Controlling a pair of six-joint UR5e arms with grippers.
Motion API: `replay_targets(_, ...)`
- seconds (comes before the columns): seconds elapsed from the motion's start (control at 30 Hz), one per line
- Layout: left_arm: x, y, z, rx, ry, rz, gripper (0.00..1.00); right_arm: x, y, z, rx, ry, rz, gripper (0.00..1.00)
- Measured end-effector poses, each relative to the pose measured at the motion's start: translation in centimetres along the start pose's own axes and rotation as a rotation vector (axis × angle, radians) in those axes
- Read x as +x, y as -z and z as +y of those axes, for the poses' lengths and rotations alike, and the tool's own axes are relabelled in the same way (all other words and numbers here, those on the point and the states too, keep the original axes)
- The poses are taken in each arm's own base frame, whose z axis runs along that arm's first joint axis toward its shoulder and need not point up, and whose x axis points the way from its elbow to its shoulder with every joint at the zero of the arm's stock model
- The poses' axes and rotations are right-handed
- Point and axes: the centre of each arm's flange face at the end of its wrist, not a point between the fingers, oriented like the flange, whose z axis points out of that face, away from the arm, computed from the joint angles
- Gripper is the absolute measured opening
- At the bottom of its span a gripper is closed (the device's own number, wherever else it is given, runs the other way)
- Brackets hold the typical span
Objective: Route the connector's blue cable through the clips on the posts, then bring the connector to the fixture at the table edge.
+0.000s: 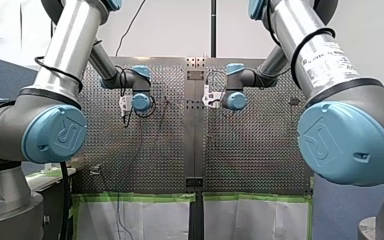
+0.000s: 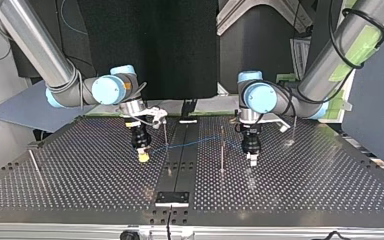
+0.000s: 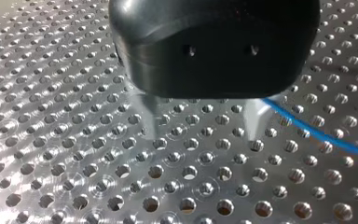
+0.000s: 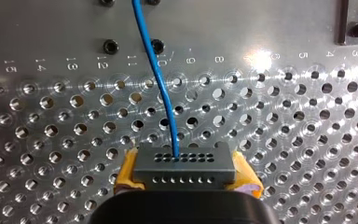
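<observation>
A grey connector (image 4: 184,164) sits between the yellow pads (image 4: 127,171) of my right gripper (image 4: 185,176), which is shut on it. Its blue cable (image 4: 161,84) leads away ahead over the perforated plate. In the top view my right gripper (image 2: 142,155) hangs at the left. The blue cable (image 2: 200,142) runs from it past a thin post (image 2: 166,133) and a second post (image 2: 222,150) towards my left gripper (image 2: 252,159). My left gripper (image 3: 206,135) is open with only bare plate between its metal fingers (image 3: 153,119). The cable (image 3: 317,134) passes just beside one finger.
A black fixture block (image 2: 172,198) sits at the table edge nearest the top view's camera. Another post (image 2: 294,131) stands at that view's right and a slanted rod (image 2: 35,163) at its left. A dark seam strip (image 2: 180,150) divides the perforated table (image 2: 305,185).
</observation>
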Motion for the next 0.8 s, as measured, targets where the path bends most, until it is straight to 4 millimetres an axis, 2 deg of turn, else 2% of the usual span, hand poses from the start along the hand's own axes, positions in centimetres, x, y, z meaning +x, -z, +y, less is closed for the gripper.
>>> replay_targets(0.4,0.5,0.7,0.1,-0.005,-0.025,0.060,1.00,-0.2,0.1,-0.1,0.001,0.003,-0.011,0.00)
replay_targets(0.6,0.5,2.2,0.6,-0.013,-0.035,0.100,1.00,-0.3,0.1,-0.1,0.001,0.003,-0.015,0.00)
replay_targets(0.8,-0.4,4.0,0.6,0.014,-0.017,0.088,1.00,-0.3,0.1,0.0,-0.001,0.005,-0.016,0.00)
